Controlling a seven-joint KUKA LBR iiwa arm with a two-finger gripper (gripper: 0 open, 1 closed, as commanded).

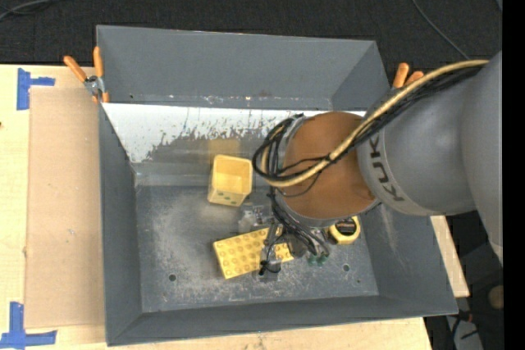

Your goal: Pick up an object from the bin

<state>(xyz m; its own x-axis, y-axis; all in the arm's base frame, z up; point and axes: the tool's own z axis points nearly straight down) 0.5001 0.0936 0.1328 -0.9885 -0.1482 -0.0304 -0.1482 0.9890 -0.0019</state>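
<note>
Camera view, looking down: the flat yellow studded plate [238, 252] lies on the bin floor toward the front, about in the middle from left to right. The gripper [266, 265] is down at the plate's right-hand end, dark tip on it or just above it, hard to say which. Honestly can't tell whether the fingers [265, 258] are apart or together. They read as one dark sliver tangled in with the cables, and the arm's orange cover [324, 168] blocks everything above them. A bit of the plate pokes out to the right of that sliver, so some of the plate is covered too. Just right of it sits a small green bit [318, 259], too tiny to make out. Near that, half tucked under the orange cover, is a round yellow-and-black thing [345, 230], no idea what it is. Behind the plate, toward the back wall, a hollow yellow cube [230, 179] sits tilted with its open side up, clear of the plate. Some greyish clutter [250, 217] lies between cube and plate, can't identify it. Everything's in the grey metal bin [164, 258], its floor scuffed and dusty pale.
</note>
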